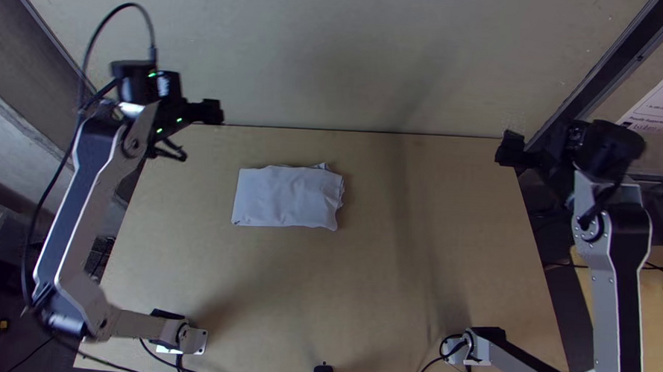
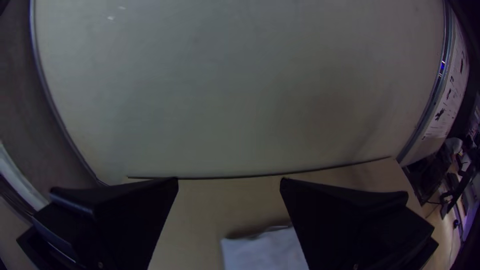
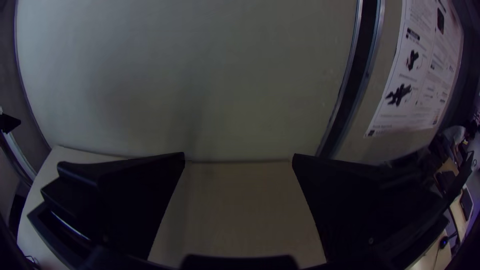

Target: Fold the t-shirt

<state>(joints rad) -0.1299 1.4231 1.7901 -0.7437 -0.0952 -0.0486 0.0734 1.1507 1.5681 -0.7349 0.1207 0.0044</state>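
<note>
Well, a wall [image 1: 315,51] beyond the t-shirt [image 1: 286,197].

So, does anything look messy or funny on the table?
A little: the folded t-shirt is mostly neat, but its right edge in the top view looks ragged, with a bit poking out at the far corner.

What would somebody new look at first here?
Probably the pale t-shirt, folded into a rectangle on the table, left of its middle. Next, the big left arm and right arm on either side, with the left gripper and right gripper open near the table's far corners.
</note>
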